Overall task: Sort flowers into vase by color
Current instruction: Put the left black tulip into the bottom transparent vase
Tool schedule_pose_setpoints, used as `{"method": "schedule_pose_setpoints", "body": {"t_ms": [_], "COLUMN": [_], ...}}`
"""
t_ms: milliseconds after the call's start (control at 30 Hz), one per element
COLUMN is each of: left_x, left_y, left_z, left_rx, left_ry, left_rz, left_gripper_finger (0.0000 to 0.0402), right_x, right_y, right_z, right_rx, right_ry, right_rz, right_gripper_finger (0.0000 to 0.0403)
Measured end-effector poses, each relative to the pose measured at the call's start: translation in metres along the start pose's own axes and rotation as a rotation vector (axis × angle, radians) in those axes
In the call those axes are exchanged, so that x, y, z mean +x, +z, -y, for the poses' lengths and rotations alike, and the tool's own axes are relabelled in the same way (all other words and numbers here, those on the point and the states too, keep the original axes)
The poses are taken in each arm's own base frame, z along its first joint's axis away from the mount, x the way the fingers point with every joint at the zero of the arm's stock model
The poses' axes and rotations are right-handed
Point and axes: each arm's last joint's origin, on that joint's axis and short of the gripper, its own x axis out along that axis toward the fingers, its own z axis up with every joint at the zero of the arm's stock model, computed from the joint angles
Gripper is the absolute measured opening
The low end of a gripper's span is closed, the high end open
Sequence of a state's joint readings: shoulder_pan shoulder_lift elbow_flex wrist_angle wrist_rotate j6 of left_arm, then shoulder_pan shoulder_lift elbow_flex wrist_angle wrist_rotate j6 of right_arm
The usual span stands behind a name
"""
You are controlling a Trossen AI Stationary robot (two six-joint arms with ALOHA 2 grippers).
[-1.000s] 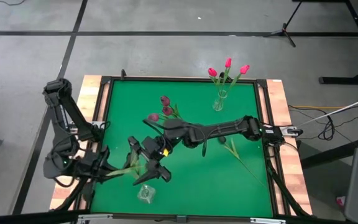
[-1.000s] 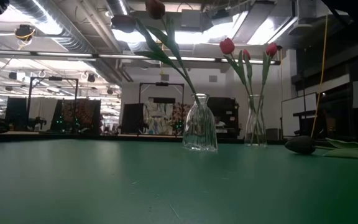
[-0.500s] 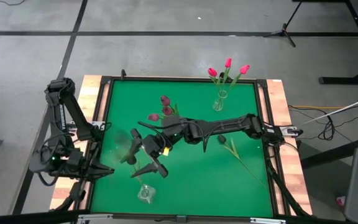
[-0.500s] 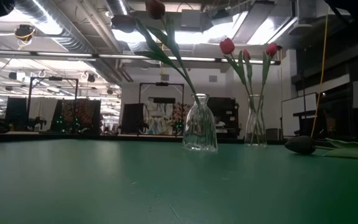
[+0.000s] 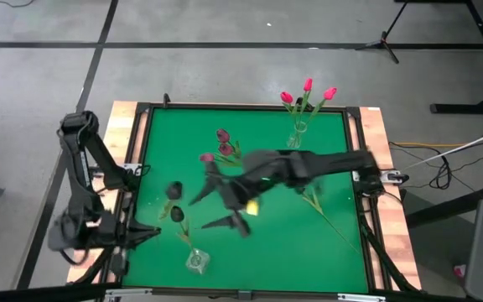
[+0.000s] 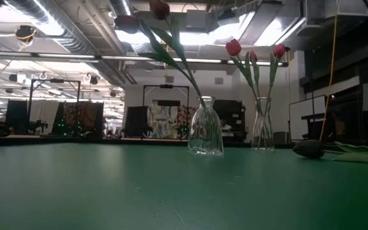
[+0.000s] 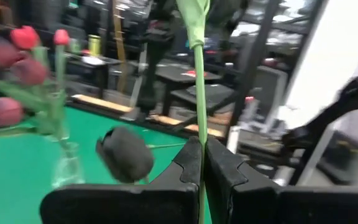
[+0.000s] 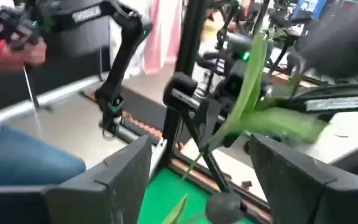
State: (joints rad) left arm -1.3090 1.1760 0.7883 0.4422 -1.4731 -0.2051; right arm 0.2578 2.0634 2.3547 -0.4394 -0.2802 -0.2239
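green mat on wood-edged table — grey floor around.

High view looks straight down on the table; low view sits level at tabletop; both share the vases.

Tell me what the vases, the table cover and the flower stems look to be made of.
Vases: clear glass, it seems; the room shows through them and they catch highlights.
Table cover: a matte green mat, maybe felt or rubber; flat, even colour with hardly any shine.
Flower stems: smooth uniform green, probably plastic; the left gripper is shut on one, and it looks straight and rigid.
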Motion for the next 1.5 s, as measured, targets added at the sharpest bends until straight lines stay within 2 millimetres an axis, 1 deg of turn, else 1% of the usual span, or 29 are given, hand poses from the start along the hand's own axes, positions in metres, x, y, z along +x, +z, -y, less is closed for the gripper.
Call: {"method": "schedule_pose_setpoints", "body": {"t_ms": [133, 200, 300, 367, 467, 533, 600, 700, 767, 933, 1033, 1133, 1200, 1300, 1433, 1500], "left_x": [0.002, 0.003, 0.012, 0.018, 0.029, 0.039, 0.048, 0.057, 0.056, 0.053, 0.054, 0.056, 0.057, 0.061, 0.065, 0.065], "left_y": [-0.021, -0.031, -0.041, -0.046, -0.048, -0.044, -0.037, -0.028, -0.025, -0.023, -0.023, -0.028, -0.034, -0.042, -0.066, -0.074], "left_z": [0.012, 0.016, 0.020, 0.021, 0.022, 0.022, 0.024, 0.028, 0.030, 0.033, 0.036, 0.037, 0.036, 0.028, 0.014, 0.006], "left_rx": [0.028, 0.027, -0.004, -0.017, -0.053, -0.089, -0.090, -0.047, 0.033, 0.195, 0.240, 0.258, 0.249, 0.182, 0.137, 0.098], "left_ry": [0.089, 0.098, 0.127, 0.148, 0.139, 0.083, -0.064, -0.312, -0.398, -0.418, -0.478, -0.482, -0.476, -0.438, -0.390, -0.385], "left_rz": [0.017, 0.019, 0.029, 0.035, 0.036, 0.029, 0.015, 0.037, 0.069, 0.143, 0.202, 0.201, 0.207, 0.246, 0.227, 0.223], "left_gripper_finger": [0.0000, 0.0000, 0.0000, 0.0000, 0.0000, 0.0000, 0.0000, 0.0000, 0.0000, 0.0000, 0.0000, 0.0000, 0.0000, 0.0000, 0.0000, 0.0000], "right_x": [-0.035, -0.051, -0.078, -0.093, -0.104, -0.107, -0.113, -0.123, -0.125, -0.123, -0.124, -0.123, -0.123, -0.123, -0.123, -0.123], "right_y": [0.034, 0.049, 0.071, 0.082, 0.088, 0.090, 0.093, 0.097, 0.096, 0.091, 0.091, 0.090, 0.090, 0.089, 0.089, 0.089], "right_z": [-0.031, -0.045, -0.062, -0.072, -0.082, -0.087, -0.087, -0.086, -0.086, -0.086, -0.086, -0.086, -0.086, -0.086, -0.086, -0.086], "right_rx": [-0.115, -0.170, -0.219, -0.239, -0.271, -0.300, -0.323, -0.319, -0.304, -0.283, -0.274, -0.276, -0.275, -0.259, -0.253, -0.253], "right_ry": [-0.065, -0.128, -0.242, -0.305, -0.372, -0.413, -0.450, -0.485, -0.484, -0.478, -0.488, -0.487, -0.487, -0.487, -0.486, -0.485], "right_rz": [-0.036, -0.035, -0.032, -0.027, -0.051, -0.075, -0.083, -0.085, -0.101, -0.131, -0.141, -0.148, -0.149, -0.146, -0.151, -0.151], "right_gripper_finger": [0.0271, 0.0271, 0.0271, 0.0271, 0.0271, 0.0271, 0.0271, 0.0271, 0.0271, 0.0271, 0.0271, 0.0271, 0.0271, 0.0271, 0.0271, 0.0271]}}
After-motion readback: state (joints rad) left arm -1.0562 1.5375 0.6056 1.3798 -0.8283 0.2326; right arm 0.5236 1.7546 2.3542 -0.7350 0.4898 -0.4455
